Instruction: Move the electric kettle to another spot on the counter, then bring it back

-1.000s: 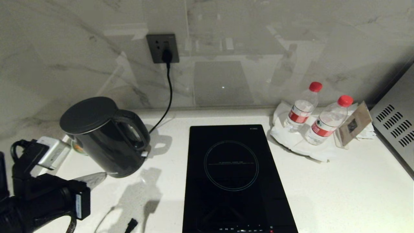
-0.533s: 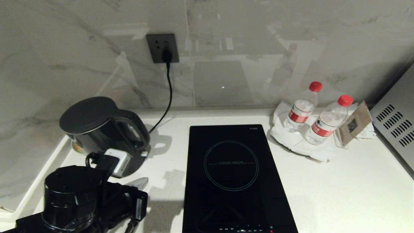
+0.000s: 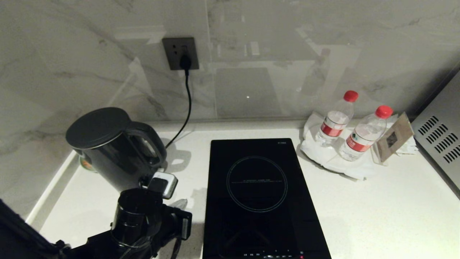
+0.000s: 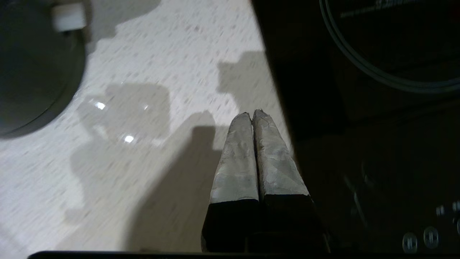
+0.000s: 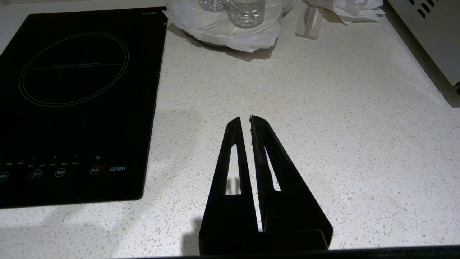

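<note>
The glossy black electric kettle [image 3: 115, 147] stands upright at the back left of the white speckled counter [image 3: 373, 212], its loop handle turned toward the hob. My left gripper [image 3: 180, 203] hangs low just in front of the kettle, beside the hob's left edge, touching nothing. In the left wrist view its grey-padded fingers are pressed together, so the left gripper [image 4: 252, 113] is shut and empty, with the kettle [image 4: 32, 68] off to one side. The right gripper [image 5: 243, 118] is shut and empty over bare counter [image 5: 341, 108] to the right of the hob.
A black glass induction hob [image 3: 257, 194] fills the middle. A cord [image 3: 187, 104] runs from the wall socket [image 3: 180, 53] down behind the kettle. Two red-capped water bottles [image 3: 350, 129] on white paper, a small card stand [image 3: 393, 138] and a metal appliance [image 3: 440, 144] sit at the right.
My left arm has swung from the far lower left rightward and inward, and now sits in front of the kettle by the hob's edge. Its fingers stayed shut. The kettle has not moved.
</note>
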Motion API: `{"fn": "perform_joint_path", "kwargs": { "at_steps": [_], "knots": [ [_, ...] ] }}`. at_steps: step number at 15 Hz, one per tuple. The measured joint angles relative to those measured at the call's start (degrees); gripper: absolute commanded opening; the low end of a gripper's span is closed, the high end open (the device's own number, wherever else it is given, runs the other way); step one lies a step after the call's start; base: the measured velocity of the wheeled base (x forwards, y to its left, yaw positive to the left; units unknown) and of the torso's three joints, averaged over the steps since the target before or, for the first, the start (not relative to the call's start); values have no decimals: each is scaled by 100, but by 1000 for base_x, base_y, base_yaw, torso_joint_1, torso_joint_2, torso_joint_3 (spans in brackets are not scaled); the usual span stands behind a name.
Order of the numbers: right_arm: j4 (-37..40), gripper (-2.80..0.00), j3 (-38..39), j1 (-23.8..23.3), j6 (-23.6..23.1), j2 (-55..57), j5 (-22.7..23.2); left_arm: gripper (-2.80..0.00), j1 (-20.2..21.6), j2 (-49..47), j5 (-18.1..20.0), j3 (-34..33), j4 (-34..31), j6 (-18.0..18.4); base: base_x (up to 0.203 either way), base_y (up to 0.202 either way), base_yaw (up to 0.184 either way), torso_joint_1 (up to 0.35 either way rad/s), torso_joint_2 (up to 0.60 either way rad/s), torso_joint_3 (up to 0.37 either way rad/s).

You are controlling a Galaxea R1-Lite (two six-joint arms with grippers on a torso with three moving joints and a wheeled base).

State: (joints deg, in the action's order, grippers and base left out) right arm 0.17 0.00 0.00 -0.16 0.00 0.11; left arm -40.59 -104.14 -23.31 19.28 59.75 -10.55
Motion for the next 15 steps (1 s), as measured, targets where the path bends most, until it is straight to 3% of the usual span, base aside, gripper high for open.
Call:
{"fn": "perform_joint_path", "kwargs": {
  "at_steps": [1, 2, 9, 15],
  "knots": [
    [-1, -280, 0, 0, 0, 0, 0, -280, 5, -273, 0, 75, 354, 33, 0, 0, 0, 0, 0, 0],
    [2, -280, 0, 0, 0, 0, -1, 0, 9, -511, 0, 162, 698, 117, 0, 0, 0, 0, 0, 0],
    [2, -280, 0, 0, 0, 0, -1, 0, 340, -1165, 16, 893, 1124, 659, 0, 0, 0, 0, 0, 0],
    [0, -280, 0, 0, 2, 0, -1, 0, 756, -1429, 7, 1295, 1143, 844, 0, 0, 0, 0, 0, 0]
  ]
}}
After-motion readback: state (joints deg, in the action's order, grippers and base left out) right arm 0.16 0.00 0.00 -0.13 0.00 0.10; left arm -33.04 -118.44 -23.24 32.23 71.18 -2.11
